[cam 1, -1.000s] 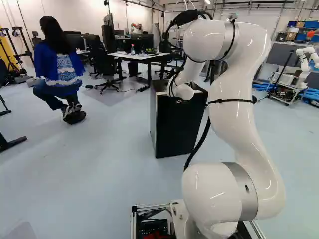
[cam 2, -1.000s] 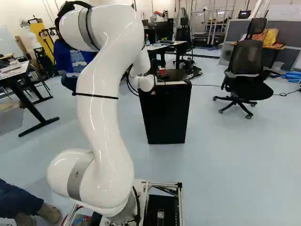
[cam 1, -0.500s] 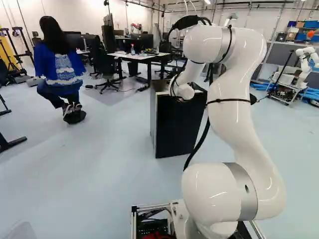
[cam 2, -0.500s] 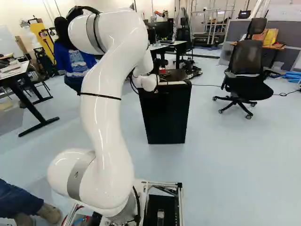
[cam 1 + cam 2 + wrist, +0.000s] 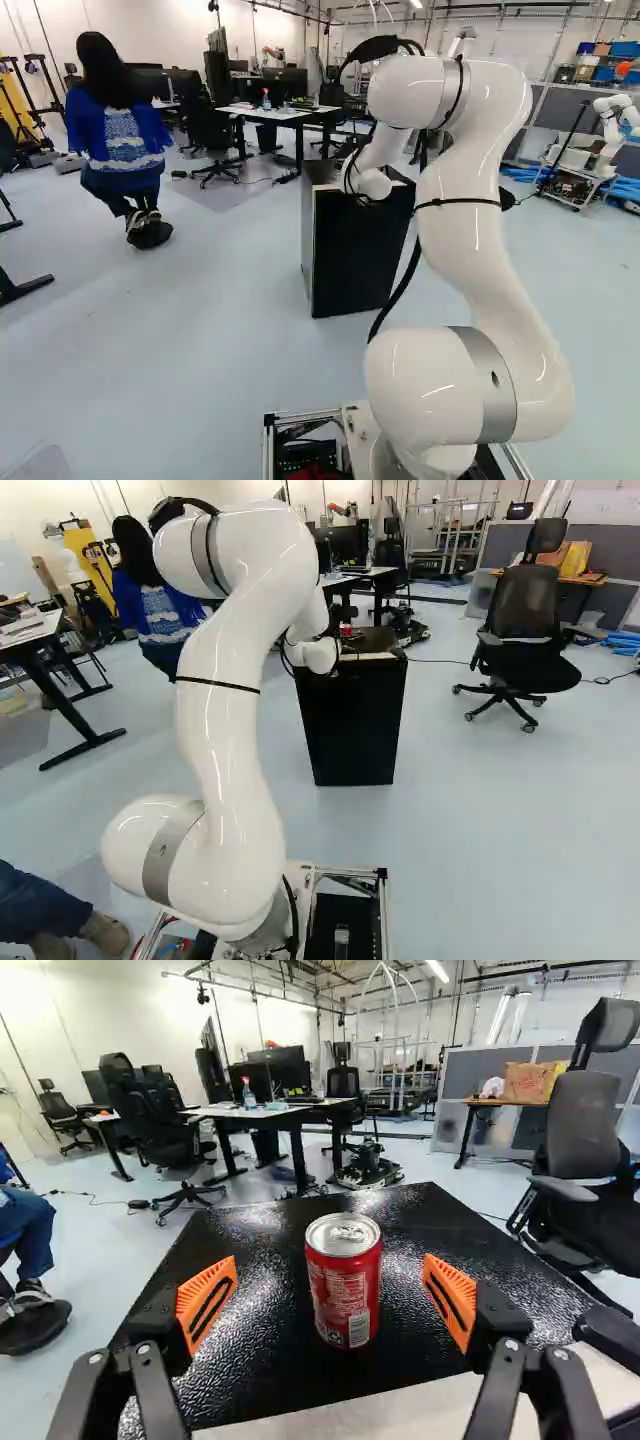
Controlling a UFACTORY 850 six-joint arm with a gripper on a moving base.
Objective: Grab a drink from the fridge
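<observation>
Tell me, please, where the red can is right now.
In the wrist view, the red can stands upright on the fridge's black top, between the fingers of the open gripper, with a gap on either side.

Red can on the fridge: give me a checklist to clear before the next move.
1. Gripper open: ok, fingers well apart.
2. Red can upright: ok, standing on top of the fridge.
3. Can lined up between the orange pads: ok, a gap shows on each side.
4. Can gripped: not ok, neither pad touches it.
5. Can deep enough between the pads to close now: cannot tell; it may sit a little ahead of them.
</observation>
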